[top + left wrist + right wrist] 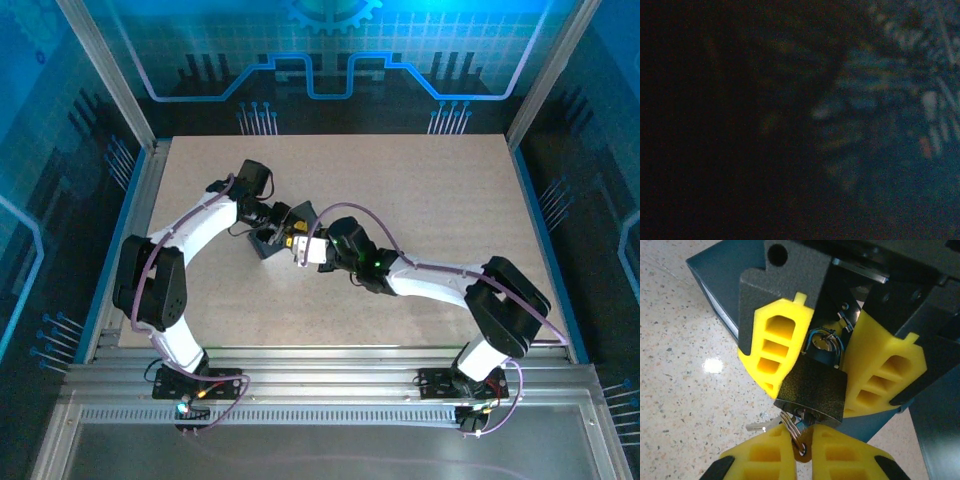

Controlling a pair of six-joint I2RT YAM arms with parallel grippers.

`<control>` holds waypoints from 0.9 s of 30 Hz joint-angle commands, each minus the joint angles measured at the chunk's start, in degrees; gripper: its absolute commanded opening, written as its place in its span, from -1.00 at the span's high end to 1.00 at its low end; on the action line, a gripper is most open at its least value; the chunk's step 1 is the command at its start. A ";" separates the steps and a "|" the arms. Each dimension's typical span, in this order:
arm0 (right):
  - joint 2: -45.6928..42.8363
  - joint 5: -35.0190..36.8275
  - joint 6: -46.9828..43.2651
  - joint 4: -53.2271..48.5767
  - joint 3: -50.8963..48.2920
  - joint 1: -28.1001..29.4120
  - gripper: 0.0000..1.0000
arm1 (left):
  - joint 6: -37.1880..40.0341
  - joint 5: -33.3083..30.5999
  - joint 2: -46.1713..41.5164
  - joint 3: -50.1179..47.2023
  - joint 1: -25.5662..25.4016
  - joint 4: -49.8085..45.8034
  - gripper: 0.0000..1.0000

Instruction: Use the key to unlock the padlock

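The padlock (815, 390), a dark speckled block with a small silvery shackle (826, 344), hangs above the table with its shackle end up. My left gripper (812, 397) is shut on it, one yellow finger (775, 347) on each side of the body. The key (801, 432) sticks into the padlock's bottom face. My right gripper (802, 449) is shut on the key's head from the side. In the top view both grippers, left (288, 236) and right (306, 251), meet at the padlock (297, 243) left of the table's middle. The left wrist view is dark and blurred.
A spare silvery key (760, 426) on the same ring points left under the padlock. A dark blue-grey block (715, 275) lies beneath the left gripper. The speckled tabletop (430, 190) lies bare to the right, and metal rails (320, 385) run along the near edge.
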 commanded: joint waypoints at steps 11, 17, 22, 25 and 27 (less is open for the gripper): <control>-0.37 -18.18 63.45 -1.49 5.91 -3.84 1.00 | 1.25 4.08 -1.86 0.38 -1.08 0.10 1.00; 1.54 -28.71 91.92 11.79 1.32 -8.14 1.00 | 0.84 3.86 -2.45 -0.83 -1.07 1.57 1.00; 3.36 -26.34 106.66 18.69 -1.30 -7.32 1.00 | 0.77 3.55 -2.96 -1.62 -1.19 2.00 1.00; 3.61 -24.50 111.70 20.14 -1.81 -6.66 1.00 | 0.80 3.56 -3.44 -1.79 -1.35 2.04 1.00; 3.12 -24.08 112.79 20.25 -1.91 -6.48 1.00 | 1.01 3.37 -3.57 -1.88 -1.24 1.96 1.00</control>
